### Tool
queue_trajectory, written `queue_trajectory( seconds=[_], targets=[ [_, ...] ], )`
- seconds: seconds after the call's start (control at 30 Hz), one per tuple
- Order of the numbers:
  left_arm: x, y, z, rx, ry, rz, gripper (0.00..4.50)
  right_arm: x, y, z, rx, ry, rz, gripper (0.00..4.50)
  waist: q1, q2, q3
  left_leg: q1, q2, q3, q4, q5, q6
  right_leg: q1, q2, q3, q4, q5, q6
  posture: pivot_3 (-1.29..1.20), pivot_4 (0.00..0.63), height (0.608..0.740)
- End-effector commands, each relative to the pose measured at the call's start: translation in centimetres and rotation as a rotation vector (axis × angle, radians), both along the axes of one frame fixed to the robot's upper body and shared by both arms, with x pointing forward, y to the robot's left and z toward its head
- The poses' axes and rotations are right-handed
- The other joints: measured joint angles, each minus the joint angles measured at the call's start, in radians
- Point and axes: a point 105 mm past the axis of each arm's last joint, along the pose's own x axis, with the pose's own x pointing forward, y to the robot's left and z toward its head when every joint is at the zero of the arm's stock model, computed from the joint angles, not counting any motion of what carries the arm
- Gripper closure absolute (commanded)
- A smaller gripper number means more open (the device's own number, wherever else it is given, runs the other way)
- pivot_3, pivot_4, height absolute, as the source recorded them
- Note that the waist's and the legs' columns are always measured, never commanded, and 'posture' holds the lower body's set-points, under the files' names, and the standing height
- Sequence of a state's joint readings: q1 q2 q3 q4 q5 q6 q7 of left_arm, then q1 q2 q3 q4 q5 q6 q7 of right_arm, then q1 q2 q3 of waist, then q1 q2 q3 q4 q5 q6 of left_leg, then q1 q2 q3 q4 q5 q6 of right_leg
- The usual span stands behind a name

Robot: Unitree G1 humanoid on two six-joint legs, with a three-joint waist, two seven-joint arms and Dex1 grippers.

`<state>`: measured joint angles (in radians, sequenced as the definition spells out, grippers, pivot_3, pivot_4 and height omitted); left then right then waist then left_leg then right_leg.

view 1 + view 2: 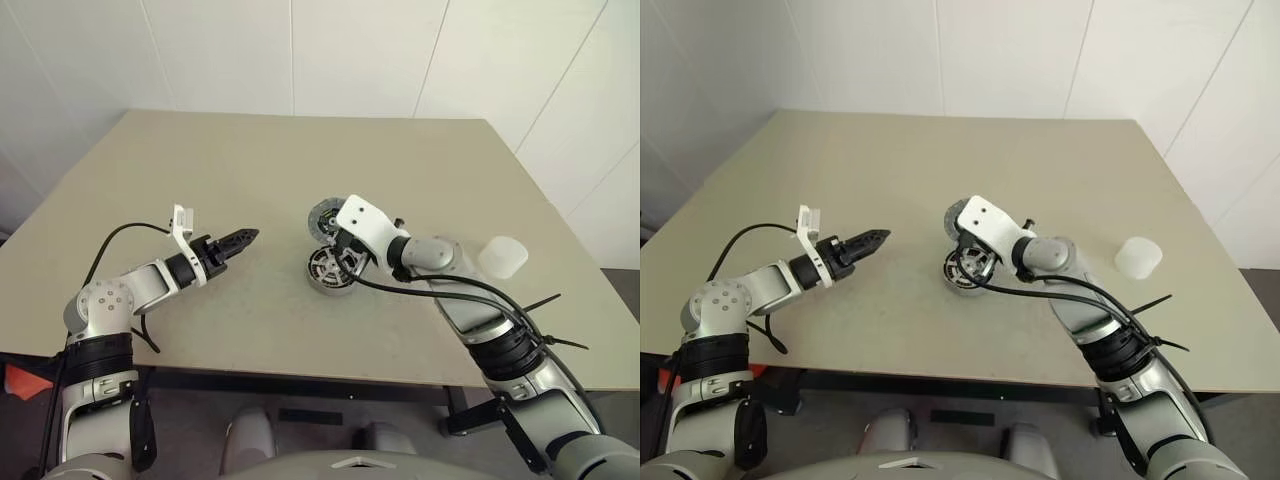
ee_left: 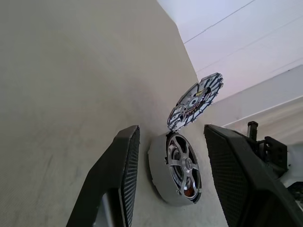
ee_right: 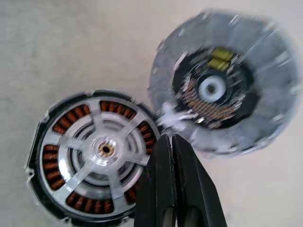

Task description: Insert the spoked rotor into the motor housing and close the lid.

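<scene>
The motor housing (image 1: pixel 330 271) lies on the table just right of the middle. The spoked rotor (image 3: pixel 104 149) sits inside it, silver spokes over the copper windings. The lid (image 1: pixel 324 217) stands tilted on edge at the housing's far rim, its dark hub with yellow-green marks facing the housing. My right gripper (image 3: pixel 169 140) is shut with nothing between its fingers, its tips at the spot where lid and housing meet. My left gripper (image 1: pixel 246 238) hovers to the left of the housing and points at it, its fingers (image 2: pixel 120 175) apart and empty.
A translucent white plastic cup (image 1: pixel 502 257) stands on the table right of my right arm. The tan table (image 1: pixel 250 160) ends close to me at its front edge, and white walls stand behind it.
</scene>
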<state>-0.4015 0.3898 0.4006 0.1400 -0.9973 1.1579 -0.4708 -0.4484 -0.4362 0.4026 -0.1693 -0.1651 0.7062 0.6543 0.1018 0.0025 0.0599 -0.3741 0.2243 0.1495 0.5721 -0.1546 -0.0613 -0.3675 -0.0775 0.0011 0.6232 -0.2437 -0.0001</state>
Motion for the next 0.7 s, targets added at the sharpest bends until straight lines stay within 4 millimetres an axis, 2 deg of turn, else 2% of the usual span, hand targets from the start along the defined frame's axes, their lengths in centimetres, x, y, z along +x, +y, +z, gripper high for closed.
queue_trajectory(
  seconds=[0.03,0.2,0.4,0.53,0.7],
  targets=[
    [0.3,0.2,1.6,0.014,-0.066,-0.003,2.20,-0.3,-0.6,-2.3,-0.056,0.022,-0.008,4.48,-0.002,0.000,0.000,0.000,0.000,0.000,0.000,0.000,0.000,-0.001,0.000,0.000,0.000,0.000,0.000,0.00,0.000,0.740],
    [0.4,0.5,1.6,0.019,-0.068,0.007,2.20,0.1,-0.9,-2.2,-0.057,-0.001,-0.026,4.48,-0.005,-0.001,-0.001,0.006,0.000,0.000,0.000,0.000,0.001,0.003,0.000,0.001,0.001,0.000,0.000,0.00,0.000,0.740],
    [0.5,0.2,1.6,0.020,-0.069,0.004,2.20,1.1,-0.8,0.8,-0.048,-0.100,-0.019,4.48,-0.005,-0.001,-0.001,0.005,0.000,0.000,0.000,-0.001,0.001,0.003,0.000,0.001,0.001,0.000,0.000,0.00,0.000,0.740],
    [0.6,0.2,1.5,0.020,-0.068,0.003,2.20,1.1,0.0,2.7,-0.029,-0.148,0.012,4.48,-0.004,-0.001,-0.001,0.002,0.000,0.000,0.000,0.000,0.000,0.000,0.000,0.000,0.001,0.000,0.000,0.00,0.000,0.740],
    [0.6,0.2,1.5,0.019,-0.068,0.002,2.20,0.4,0.7,4.0,-0.030,-0.174,0.059,4.48,-0.004,-0.001,-0.001,-0.001,0.000,0.000,-0.001,0.000,0.000,-0.002,0.000,0.000,0.000,0.000,0.000,0.00,0.000,0.740]
  ],
)
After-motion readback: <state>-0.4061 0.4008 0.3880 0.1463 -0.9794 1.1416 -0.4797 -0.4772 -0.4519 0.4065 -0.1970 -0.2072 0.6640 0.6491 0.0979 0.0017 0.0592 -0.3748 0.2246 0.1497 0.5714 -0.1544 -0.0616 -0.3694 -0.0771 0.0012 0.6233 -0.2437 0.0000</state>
